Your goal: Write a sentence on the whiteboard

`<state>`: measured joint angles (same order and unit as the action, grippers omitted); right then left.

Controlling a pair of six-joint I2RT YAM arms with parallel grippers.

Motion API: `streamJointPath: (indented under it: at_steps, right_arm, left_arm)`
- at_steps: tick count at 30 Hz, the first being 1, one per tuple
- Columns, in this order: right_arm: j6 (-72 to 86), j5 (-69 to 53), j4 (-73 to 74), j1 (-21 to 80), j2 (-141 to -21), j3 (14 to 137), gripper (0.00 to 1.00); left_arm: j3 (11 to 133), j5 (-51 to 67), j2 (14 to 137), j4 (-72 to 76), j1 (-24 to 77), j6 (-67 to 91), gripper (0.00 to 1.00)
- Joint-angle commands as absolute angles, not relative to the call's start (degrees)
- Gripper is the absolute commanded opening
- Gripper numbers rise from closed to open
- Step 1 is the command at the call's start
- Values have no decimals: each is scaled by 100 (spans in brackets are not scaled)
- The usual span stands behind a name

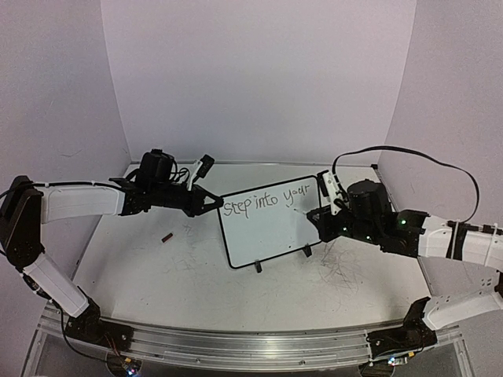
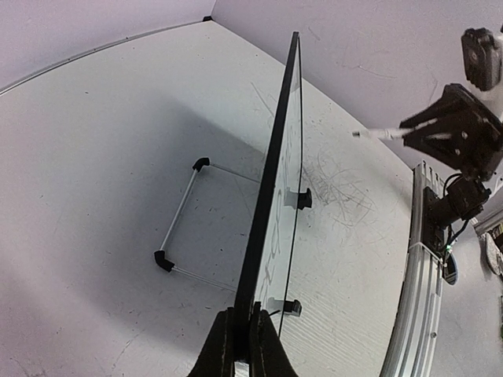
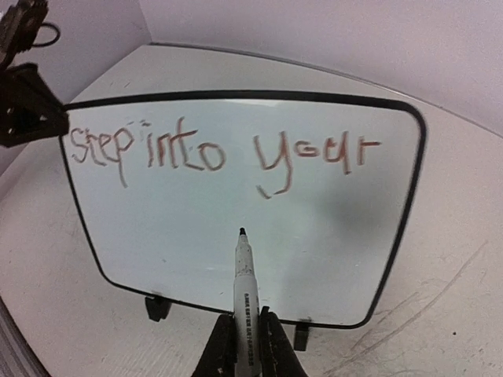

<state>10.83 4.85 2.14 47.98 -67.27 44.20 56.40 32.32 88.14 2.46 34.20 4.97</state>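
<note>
The whiteboard (image 1: pixel 263 236) stands tilted on its feet mid-table. It bears one line of writing, "step into your" (image 1: pixel 266 200), also seen in the right wrist view (image 3: pixel 220 153). My left gripper (image 1: pixel 214 203) is shut on the whiteboard's left edge, and the left wrist view shows the board edge-on (image 2: pixel 275 181) between its jaws (image 2: pixel 245 338). My right gripper (image 1: pixel 318 216) is shut on a white marker (image 3: pixel 245 283) at the jaws (image 3: pixel 247 345). The black tip points at the blank area (image 3: pixel 196 228) below "your". In the left wrist view the marker (image 2: pixel 381 133) stands a short way off the board's face.
A small dark red object (image 1: pixel 167 236) lies on the tabletop left of the board. Marker scribbles (image 1: pixel 342 267) mark the table at the right. The board's wire stand (image 2: pixel 181 212) rests behind it. Walls close in at back and sides, and a metal rail (image 1: pixel 251 345) runs along the front.
</note>
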Motion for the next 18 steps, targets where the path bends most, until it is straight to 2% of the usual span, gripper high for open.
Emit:
streamJointPath:
  at_steps: [1,12,18]
  right_arm:
    - [1393,726,311,5568,-7121,4877,0]
    - [1828,1007,70,6482,-8131,5337,0]
    - [1927,1168,-326,6600,-8326,5416,0]
  left_arm:
    - [5571,2592,8836,35,3401,217,0]
    - [5536,2554,8758,35,3401,224,0]
    - [5557,2566,8758,35,3401,222,0]
